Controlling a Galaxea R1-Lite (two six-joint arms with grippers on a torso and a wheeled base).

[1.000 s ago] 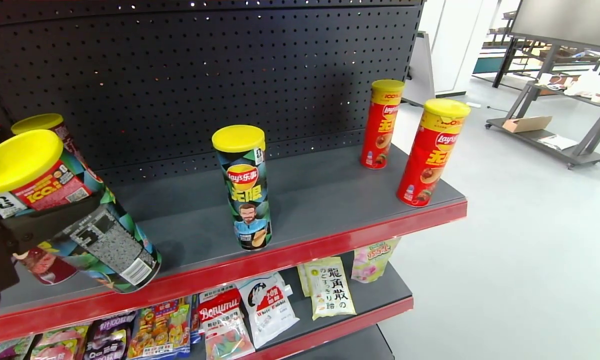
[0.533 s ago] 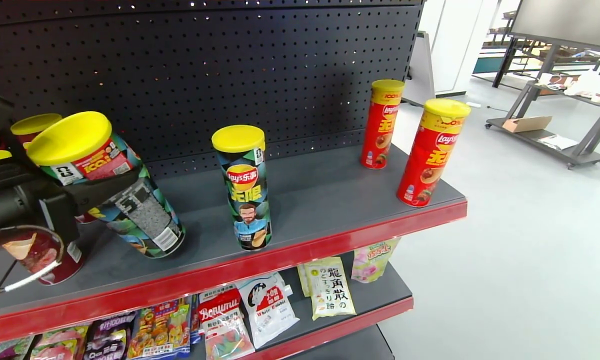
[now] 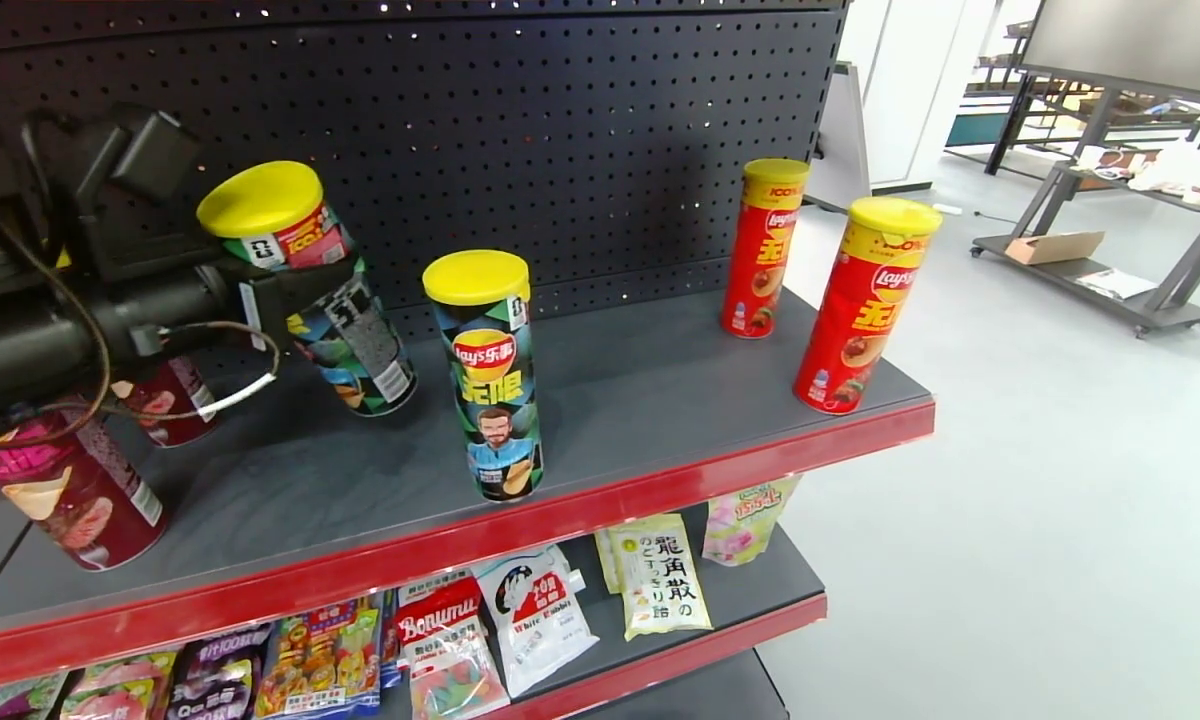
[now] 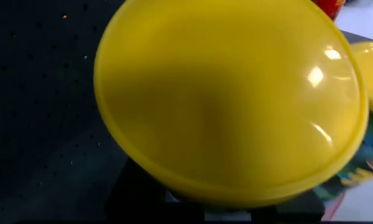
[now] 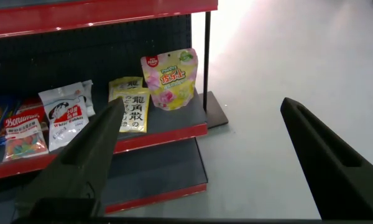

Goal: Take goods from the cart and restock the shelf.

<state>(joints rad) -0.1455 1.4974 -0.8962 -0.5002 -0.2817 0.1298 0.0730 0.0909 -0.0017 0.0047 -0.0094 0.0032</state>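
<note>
The left gripper sat in the upper left of the head view. Its jaws were shut tight around a dark green chip can with a yellow lid. The can leaned, with its lid toward the left and its bottom low over the back of the top shelf, close to the black wall with holes. It was not clear if the bottom touched the shelf.

The lean looked like the biggest danger. If the jaws let go while the can was tipped, it would likely fall over and roll. It could then hit the standing green can just to its right and nearer the front, and push it over the red edge. A white cable hung under the arm, close to a dark red can, and might catch on it. Another dark red can stood near the front in the lower left.

The right gripper hung low by the bottom shelves, with its jaws wide open and nothing in them.

The top shelf was flat and dark grey. Two tall red cans stood well apart from the others at the right end. Snack bags lay on the shelf below. On the right of the frame was a pale grey floor, and a rolling rack stood in the upper right.
</note>
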